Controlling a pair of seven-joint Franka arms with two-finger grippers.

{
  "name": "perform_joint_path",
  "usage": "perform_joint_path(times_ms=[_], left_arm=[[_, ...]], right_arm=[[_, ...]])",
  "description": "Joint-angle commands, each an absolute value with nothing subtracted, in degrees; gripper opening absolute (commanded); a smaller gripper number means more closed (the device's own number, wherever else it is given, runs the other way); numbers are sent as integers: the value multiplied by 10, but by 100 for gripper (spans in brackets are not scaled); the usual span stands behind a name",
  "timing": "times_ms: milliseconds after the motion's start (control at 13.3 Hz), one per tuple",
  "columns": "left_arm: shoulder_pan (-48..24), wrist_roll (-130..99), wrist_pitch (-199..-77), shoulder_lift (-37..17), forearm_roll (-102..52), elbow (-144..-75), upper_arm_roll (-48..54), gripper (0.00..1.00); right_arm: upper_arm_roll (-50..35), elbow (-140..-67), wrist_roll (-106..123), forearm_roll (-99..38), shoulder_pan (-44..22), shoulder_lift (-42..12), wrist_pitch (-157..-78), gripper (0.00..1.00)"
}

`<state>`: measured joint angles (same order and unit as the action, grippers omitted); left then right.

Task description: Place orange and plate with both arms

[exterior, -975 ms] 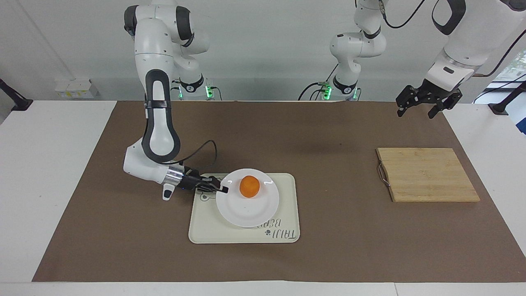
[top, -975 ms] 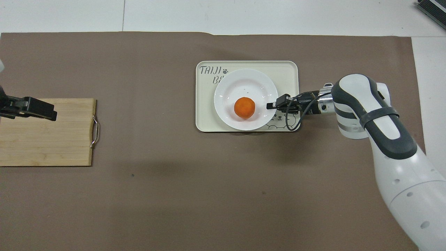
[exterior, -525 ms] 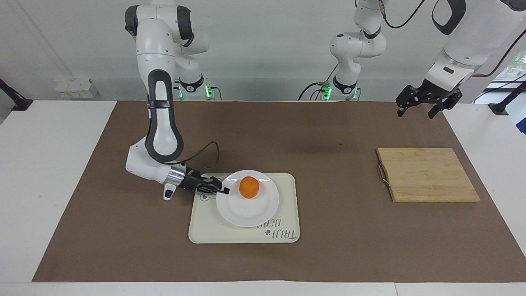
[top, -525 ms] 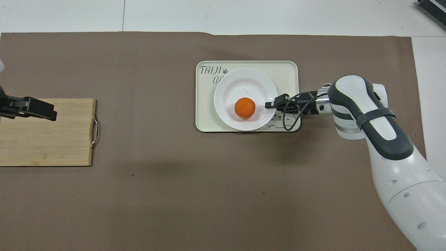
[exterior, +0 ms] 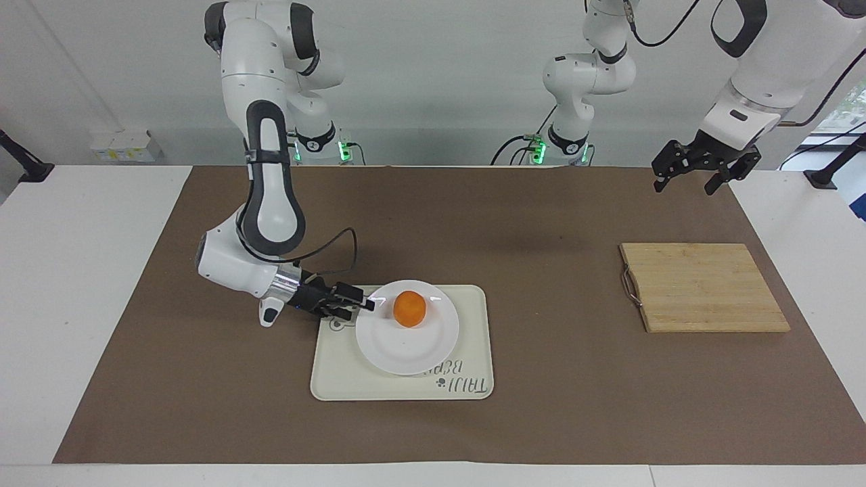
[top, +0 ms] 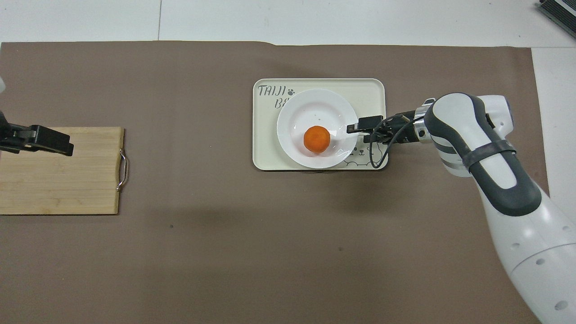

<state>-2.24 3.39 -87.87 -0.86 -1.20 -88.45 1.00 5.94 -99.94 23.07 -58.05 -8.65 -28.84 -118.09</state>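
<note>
A small bright orange [exterior: 409,309] sits on a glossy white plate [exterior: 406,348], just off its sunken centre toward the robots; the plate lies flat on a cream tray [exterior: 467,389].

A cream tray [exterior: 338,379] [top: 265,157] with a bear drawing and dark lettering lies on the brown mat [exterior: 473,216] [top: 202,252] — about mid-table. A wooden cutting board [exterior: 703,287] [top: 58,180] with a metal handle lies well apart, toward the left arm's end — flat on the mat.
</note>
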Motion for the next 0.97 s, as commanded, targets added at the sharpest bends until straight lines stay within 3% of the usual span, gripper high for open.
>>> perform_joint_path(times_ms=[0,525,900], left_arm=[[-16,36,-873,-9,-4,-881,15,100],[-16,36,-873,-9,-4,-881,15,100],[-16,36,-873,-9,-4,-881,15,100]], right_arm=[[60,-992,192,-520,-81,-262,-1184,100],[65,-976,65,-223,-84,-172,-1172,100],[68,-975,-20,-84,-76,-96,-1086,100]])
